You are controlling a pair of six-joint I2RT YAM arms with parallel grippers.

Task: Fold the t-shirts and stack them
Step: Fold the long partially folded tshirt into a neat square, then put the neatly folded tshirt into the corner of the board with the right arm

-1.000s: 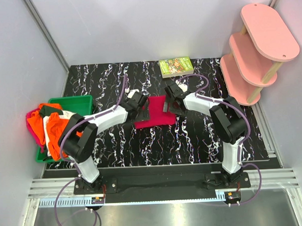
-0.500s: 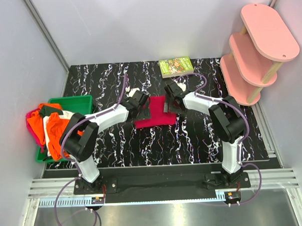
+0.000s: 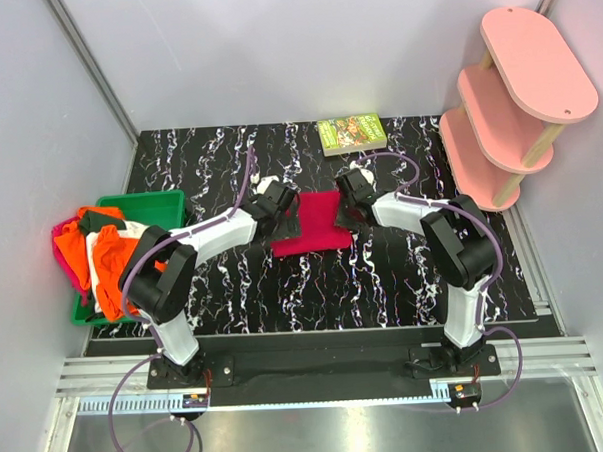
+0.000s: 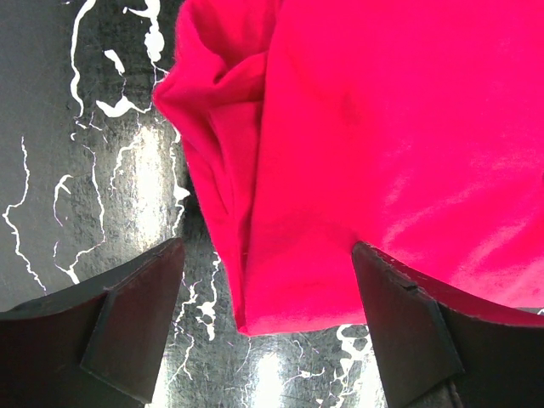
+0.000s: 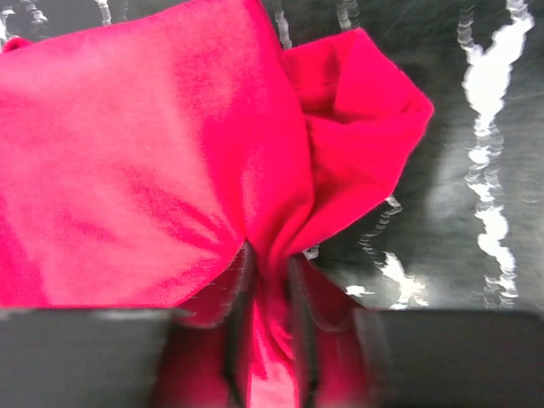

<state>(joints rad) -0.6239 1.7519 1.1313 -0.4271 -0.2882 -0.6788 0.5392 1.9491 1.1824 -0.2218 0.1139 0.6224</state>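
T-shirt point(image 3: 309, 224), crimson-red, lying folded at mid-tabletop point(image 3: 384, 282) between our two arms.
We have a bunched fold of its right edge pinched in our right end effector point(image 5: 270, 340), fingers narrow with cloth squeezed between them. Our left end effector point(image 4: 268, 319) stands wide at the opposite edge, one finger point(image 4: 136, 314) over bare tabletop and the other point(image 4: 408, 331) at the hem, gripping nothing; layered folds show beside it. Well to the left, orange, white and pink t-shirts point(image 3: 103, 255) spill over a green bin point(image 3: 170, 200). Beyond the red cloth we see a green-covered book point(image 3: 352, 134), and a pink shelf point(image 3: 516, 87) stands at far right.
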